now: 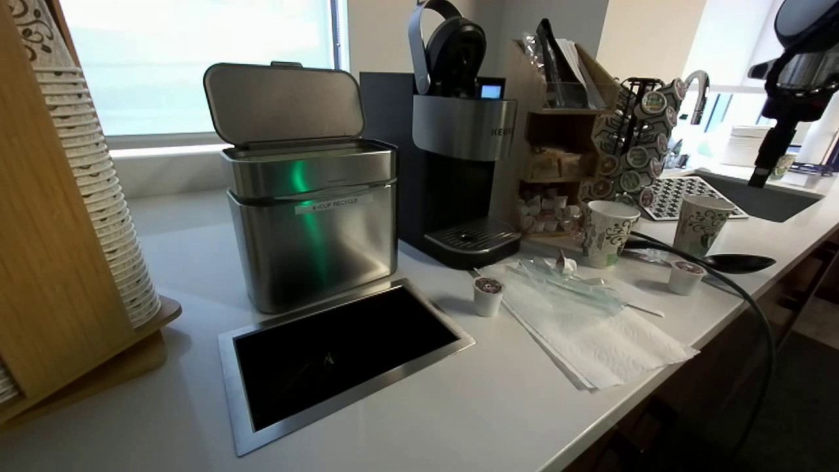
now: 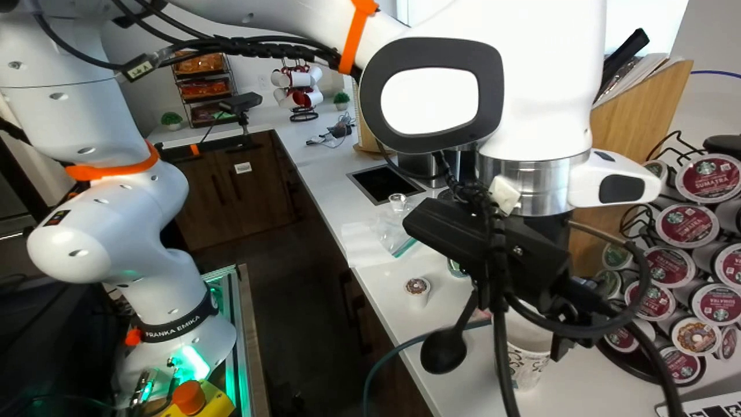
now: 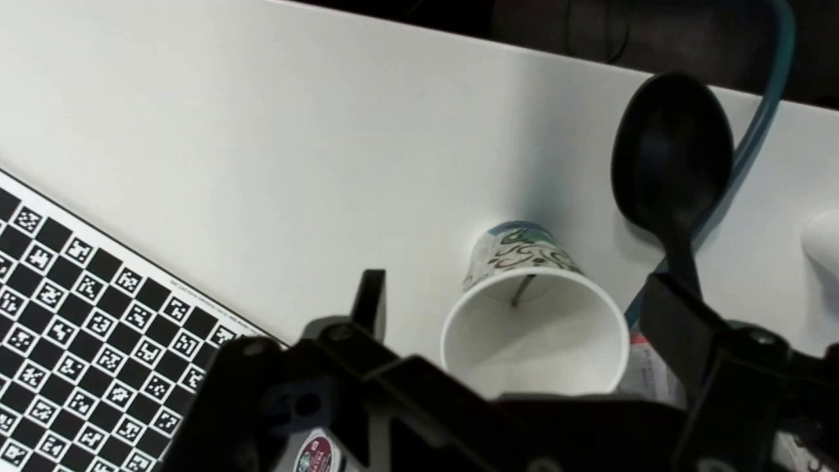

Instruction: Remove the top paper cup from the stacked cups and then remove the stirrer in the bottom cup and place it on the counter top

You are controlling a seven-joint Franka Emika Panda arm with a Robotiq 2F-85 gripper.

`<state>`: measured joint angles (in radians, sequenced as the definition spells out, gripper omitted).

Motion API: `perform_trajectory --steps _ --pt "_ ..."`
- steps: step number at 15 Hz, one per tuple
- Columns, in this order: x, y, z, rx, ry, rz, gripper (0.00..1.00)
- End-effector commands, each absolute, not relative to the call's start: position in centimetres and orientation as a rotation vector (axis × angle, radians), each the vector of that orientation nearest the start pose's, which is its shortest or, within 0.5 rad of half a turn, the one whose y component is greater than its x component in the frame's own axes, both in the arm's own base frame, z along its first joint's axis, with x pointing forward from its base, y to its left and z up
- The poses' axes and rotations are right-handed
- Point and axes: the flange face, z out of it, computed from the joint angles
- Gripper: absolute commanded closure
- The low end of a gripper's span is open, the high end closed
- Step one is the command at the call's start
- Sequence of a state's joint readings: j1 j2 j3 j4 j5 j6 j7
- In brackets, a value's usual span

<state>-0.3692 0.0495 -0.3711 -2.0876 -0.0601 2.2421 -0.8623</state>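
Your claw (image 3: 516, 298) is hanging wide, its fingertips (image 3: 369, 298) bracketing the bottom cup (image 3: 534, 331) in the wrist view. Between them the stirrer (image 3: 522, 291), seemingly that thin dark streak, is lying deep inside smooth, tapered paper, slanting toward the front edge of the counter top (image 3: 262, 131). The top paper cup (image 1: 608, 236) is standing apart, farther from that edge.

Top paper cup (image 1: 608, 235), white, scroll-printed, upright, right of frame; bottom cup (image 1: 701, 226), alike, farther right, thin stirrer (image 3: 523, 290) inside; both on pale counter top (image 1: 419, 413).
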Motion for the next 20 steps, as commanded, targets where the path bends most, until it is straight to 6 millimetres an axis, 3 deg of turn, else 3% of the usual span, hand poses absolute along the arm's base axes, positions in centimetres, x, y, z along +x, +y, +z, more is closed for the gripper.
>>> perform_trajectory --steps 1,7,11,14,15,16,17,18,19,20 --pt "41.9 -38.4 41.4 -3.259 -0.254 -0.042 0.00" --pt "44.4 -38.2 40.3 -3.149 -0.434 -0.193 0.00" --pt "45.1 -38.9 38.9 -3.102 -0.489 -0.189 0.08" --pt "45.4 -39.1 37.6 -3.086 -0.511 -0.165 0.23" --pt "45.7 -39.1 37.2 -3.084 -0.518 -0.159 0.24" --pt "46.0 -39.1 37.0 -3.084 -0.519 -0.158 0.27" --pt "46.1 -39.1 37.1 -3.085 -0.520 -0.156 0.35" --pt "46.4 -39.0 37.2 -3.086 -0.526 -0.160 0.33" --pt "46.4 -38.9 37.5 -3.085 -0.533 -0.164 0.40" --pt "46.5 -38.9 37.8 -3.088 -0.536 -0.168 0.36"
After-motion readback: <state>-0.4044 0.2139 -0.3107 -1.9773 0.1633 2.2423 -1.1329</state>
